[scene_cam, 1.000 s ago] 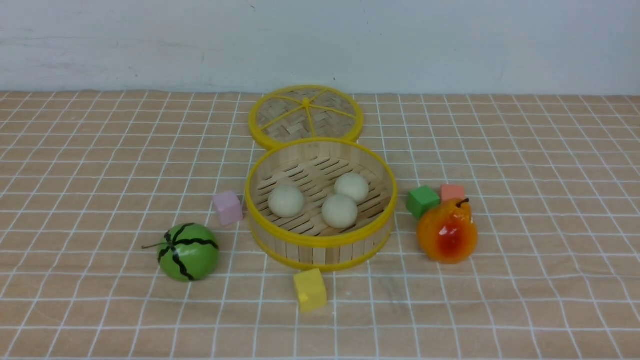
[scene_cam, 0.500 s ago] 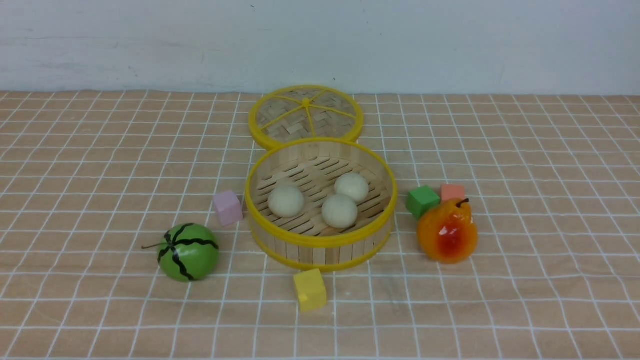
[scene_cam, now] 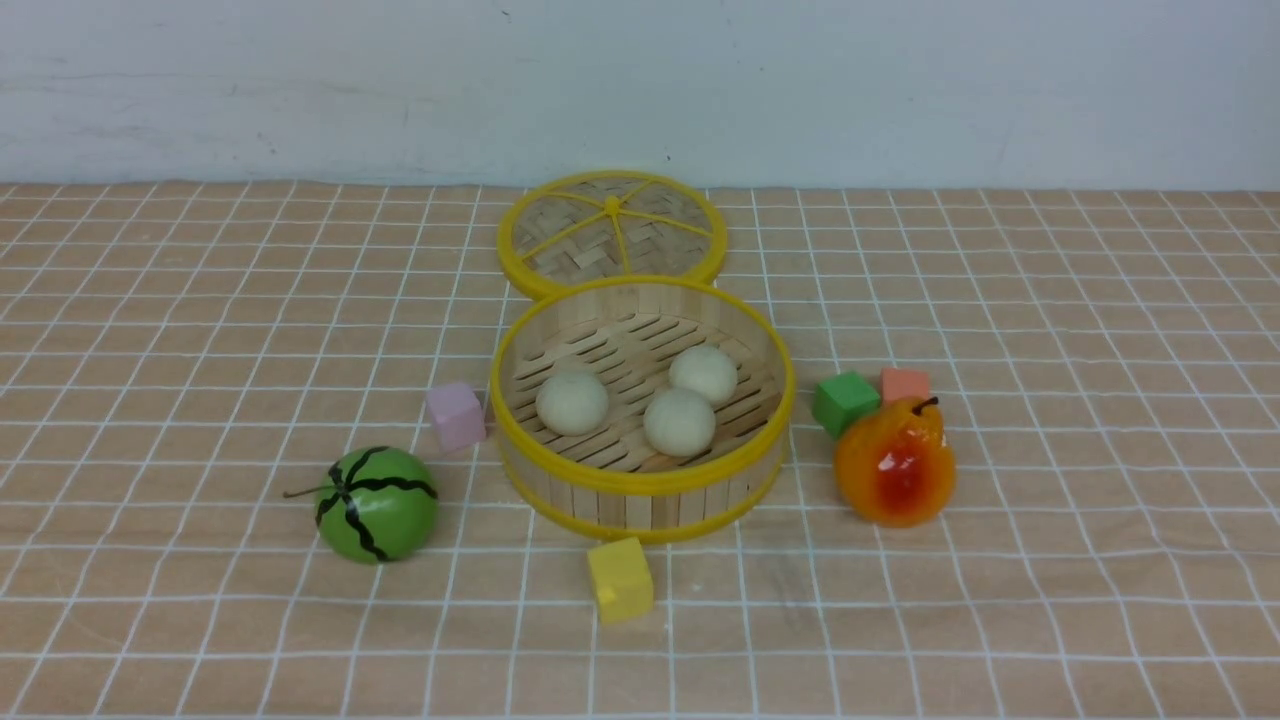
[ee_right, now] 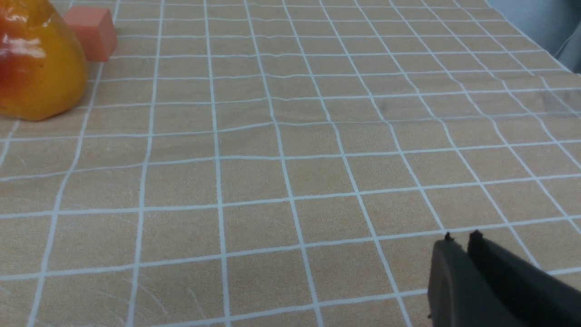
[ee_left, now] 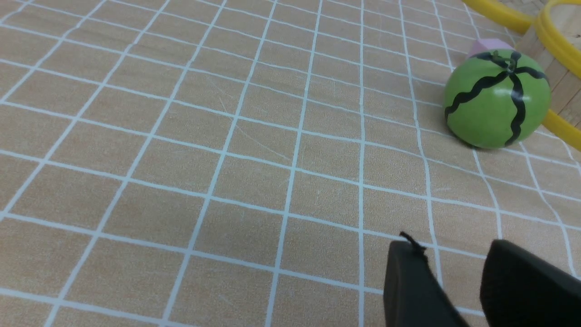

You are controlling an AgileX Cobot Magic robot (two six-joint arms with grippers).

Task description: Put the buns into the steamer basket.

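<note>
Cream buns (scene_cam: 680,421); yellow-rimmed basket (scene_cam: 640,480); green black-striped watermelon (scene_cam: 377,503).

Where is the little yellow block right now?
In the front view, the yellow block sits on the checked tablecloth just in front of the steamer basket, near the middle, between the toy watermelon and the orange pear.

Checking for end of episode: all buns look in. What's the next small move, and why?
Probably none on the buns: all three lie inside the basket. Neither arm shows in the front view. The left hand is open and empty; the right hand is nearly shut and empty. I'd just hold both arms clear.
</note>
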